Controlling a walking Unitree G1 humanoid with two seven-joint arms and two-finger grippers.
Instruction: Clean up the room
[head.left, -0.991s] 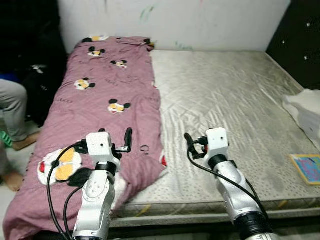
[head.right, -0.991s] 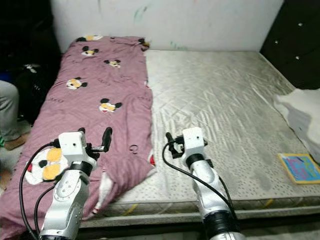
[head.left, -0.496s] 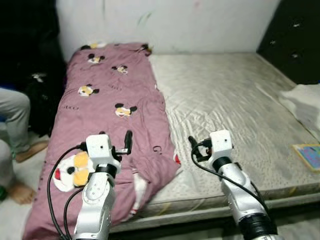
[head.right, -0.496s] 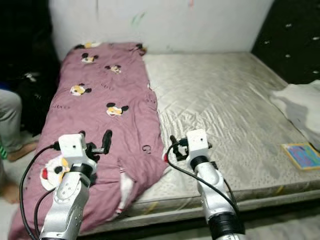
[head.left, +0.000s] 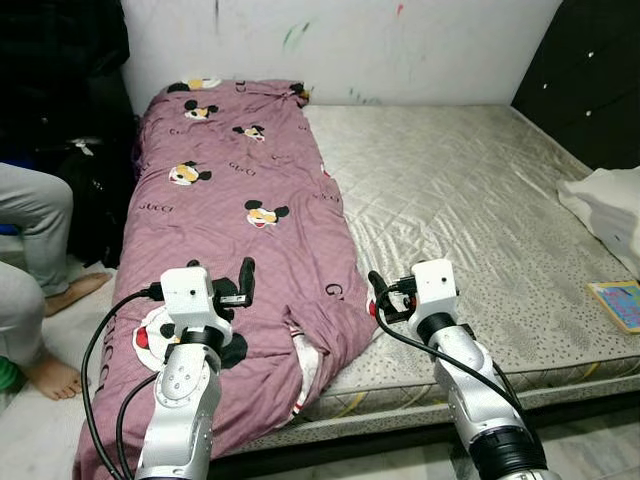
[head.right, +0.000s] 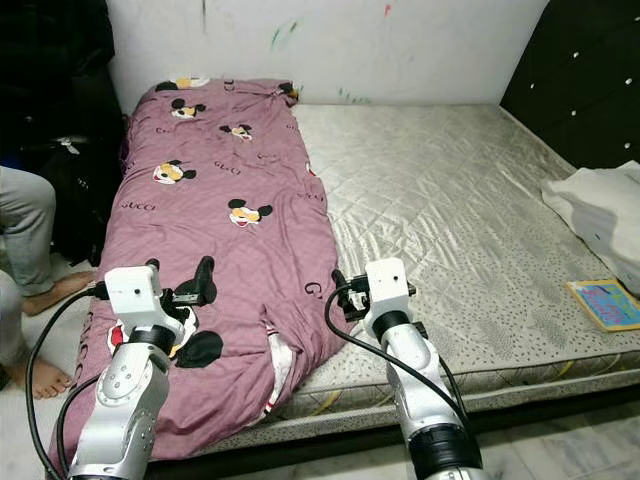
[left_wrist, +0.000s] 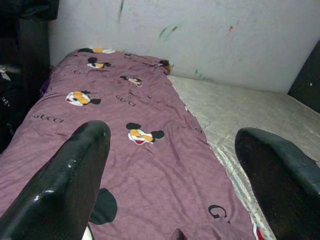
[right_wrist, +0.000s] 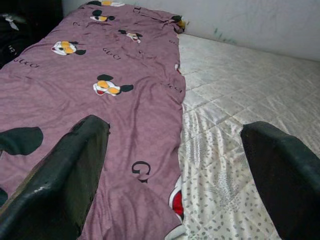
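1. You are looking down at a purple cartoon-print blanket (head.left: 240, 250) lying along the left side of a bare grey mattress (head.left: 470, 210), its near end spilling over the mattress edge.
2. Your left gripper (head.left: 243, 280) is hovering above the blanket, fingers spread, gripping nothing.
3. Your right gripper (head.left: 375, 292) is hanging over the blanket's edge, fingers spread and empty.
4. A person's legs (head.left: 35, 260) are resting beside the bed.

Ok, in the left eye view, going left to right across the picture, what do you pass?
Person's leg → purple quilt → bare mattress → white cloth and, nearer the bed's front edge, the colourful book.
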